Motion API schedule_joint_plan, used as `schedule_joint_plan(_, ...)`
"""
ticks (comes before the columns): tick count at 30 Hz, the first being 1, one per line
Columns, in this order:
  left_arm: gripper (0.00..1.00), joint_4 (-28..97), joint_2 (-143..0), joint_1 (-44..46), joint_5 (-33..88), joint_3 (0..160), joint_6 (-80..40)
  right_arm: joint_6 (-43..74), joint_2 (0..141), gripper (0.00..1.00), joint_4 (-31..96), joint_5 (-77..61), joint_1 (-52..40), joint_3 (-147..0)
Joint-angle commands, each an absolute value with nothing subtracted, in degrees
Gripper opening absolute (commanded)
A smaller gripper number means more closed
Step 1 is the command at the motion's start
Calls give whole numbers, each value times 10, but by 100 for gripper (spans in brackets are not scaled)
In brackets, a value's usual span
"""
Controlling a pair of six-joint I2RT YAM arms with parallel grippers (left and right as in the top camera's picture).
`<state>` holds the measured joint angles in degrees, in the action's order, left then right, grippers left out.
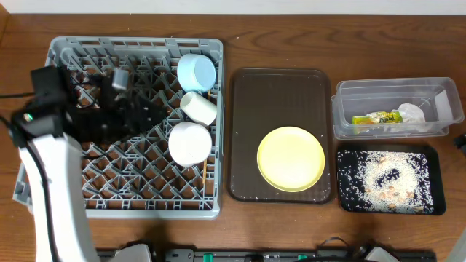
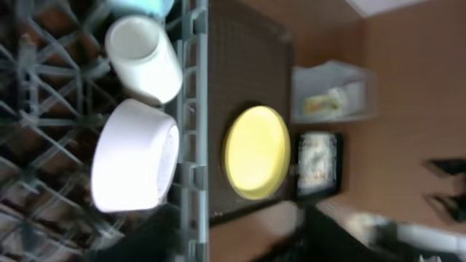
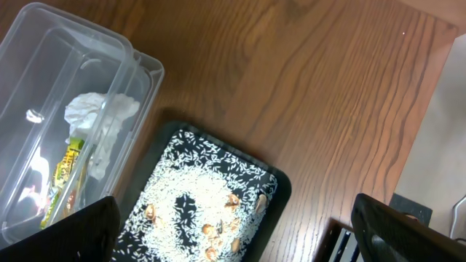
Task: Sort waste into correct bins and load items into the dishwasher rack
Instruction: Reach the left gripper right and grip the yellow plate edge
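Overhead, the left claw (image 1: 149,115), grip impossible to tell, is hovering beside the racked white bowl (image 1: 190,143), risking clipping and toppling it; the right claw (image 3: 233,207) is gaping empty.

Overhead: L gripper (image 1: 149,116) is a dark mass over the dishwasher rack (image 1: 145,211), so jaw gap can't be made out. L arm (image 1: 54,189) hides rack's left side and is cut off at bottom edge.

L wrist view is blurred throughout. Light-blue bowl (image 2: 138,6) is cropped by top edge. Snack wrapper (image 2: 320,103) is just a yellowish smear in the clear tub (image 2: 357,84).

R wrist: R gripper (image 3: 234,225) fingers (image 3: 65,233) are cropped at bottom corners. Clear tub is cut off at left, black tray (image 3: 280,191) at bottom.
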<state>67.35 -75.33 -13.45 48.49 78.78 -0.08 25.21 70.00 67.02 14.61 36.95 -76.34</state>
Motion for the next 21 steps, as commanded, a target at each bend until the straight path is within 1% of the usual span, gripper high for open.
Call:
schedule_joint_plan(1,47,644,-703,-43,337,797,-130,252,698,99,671,149,376,-766)
schedule_joint_plan(7,46,604,-697,155,178,795,-213,252,698,99,671,149,376,-766)
schedule_joint_plan(11,46,583,-738,268,118,781,-253,252,698,99,671,149,376,-766)
schedule_joint_plan(16,45,540,-829,363,108,776,-265,252,698,99,671,149,376,-766)
schedule_joint_plan(21,45,488,-926,401,109,776,-282,252,698,99,671,149,376,-766)
